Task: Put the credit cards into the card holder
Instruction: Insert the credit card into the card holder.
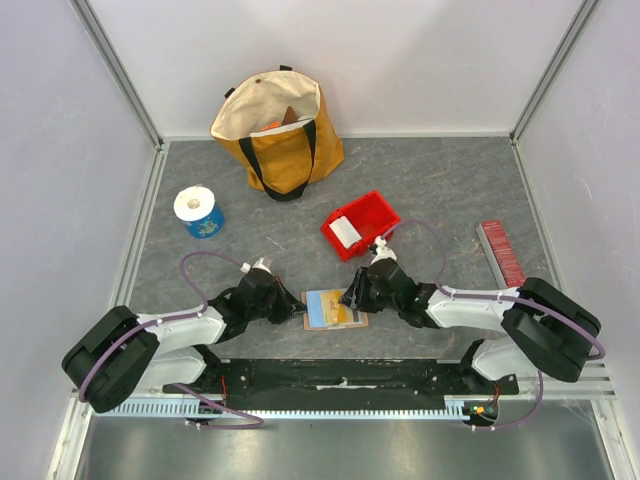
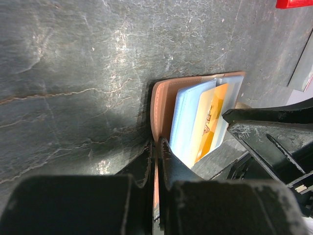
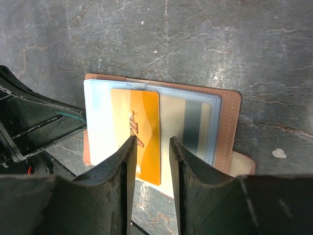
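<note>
The tan card holder (image 1: 335,308) lies open on the dark table between both arms. My left gripper (image 1: 296,305) is shut on its left leather edge (image 2: 161,105), the flap pinched between the fingertips (image 2: 157,142). An orange credit card (image 3: 142,122) lies on the holder's clear sleeves, its near end just inside the holder's edge. Another card with a grey stripe (image 3: 188,127) sits under the clear sleeve beside it. My right gripper (image 3: 150,142) hovers open just over the orange card (image 2: 210,117), jaws apart and gripping nothing.
A red bin (image 1: 378,205) with a white card (image 1: 345,232) in it stands just behind the right gripper (image 1: 350,298). A yellow tote bag (image 1: 280,130) is at the back, a blue-and-white roll (image 1: 198,212) at the left, a dark-red ribbed bar (image 1: 500,252) at the right.
</note>
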Motion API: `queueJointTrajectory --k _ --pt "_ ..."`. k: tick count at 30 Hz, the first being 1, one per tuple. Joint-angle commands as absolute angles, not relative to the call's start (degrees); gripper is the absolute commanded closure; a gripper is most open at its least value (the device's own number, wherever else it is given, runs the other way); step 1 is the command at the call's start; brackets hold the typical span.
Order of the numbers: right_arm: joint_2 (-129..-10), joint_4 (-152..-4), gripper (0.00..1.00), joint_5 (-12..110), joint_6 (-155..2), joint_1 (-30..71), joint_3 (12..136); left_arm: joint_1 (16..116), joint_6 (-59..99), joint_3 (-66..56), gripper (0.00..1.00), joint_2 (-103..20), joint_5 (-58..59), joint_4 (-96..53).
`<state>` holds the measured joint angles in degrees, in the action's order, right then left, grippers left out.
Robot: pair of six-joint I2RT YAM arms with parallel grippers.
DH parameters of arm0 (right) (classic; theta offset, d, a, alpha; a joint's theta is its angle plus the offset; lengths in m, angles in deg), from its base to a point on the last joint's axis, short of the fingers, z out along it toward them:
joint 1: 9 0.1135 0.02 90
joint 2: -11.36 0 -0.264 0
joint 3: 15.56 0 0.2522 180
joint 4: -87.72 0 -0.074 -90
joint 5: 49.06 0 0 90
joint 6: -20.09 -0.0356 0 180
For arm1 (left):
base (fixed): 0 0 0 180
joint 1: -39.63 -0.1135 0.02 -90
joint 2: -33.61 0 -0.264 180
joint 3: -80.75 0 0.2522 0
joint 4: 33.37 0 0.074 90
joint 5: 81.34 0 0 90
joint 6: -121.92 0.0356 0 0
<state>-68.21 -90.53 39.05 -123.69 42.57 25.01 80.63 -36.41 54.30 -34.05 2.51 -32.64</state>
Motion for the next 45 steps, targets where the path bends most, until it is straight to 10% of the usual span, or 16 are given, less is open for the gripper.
queueJointTrajectory --k 1,26,45 --pt "-70.37 -89.77 0.61 40.76 -122.12 43.73 26.59 80.68 -37.25 55.04 0.98 -33.37 3.56 -31.47" --pt "-73.37 -96.2 0.7 49.56 -123.18 45.05 30.28 80.59 -37.07 54.86 0.98 -33.28 3.39 -31.38" --pt "-57.55 -67.89 0.14 25.04 -102.17 41.36 43.46 80.59 -36.37 53.81 0.98 -31.26 4.79 -28.75"
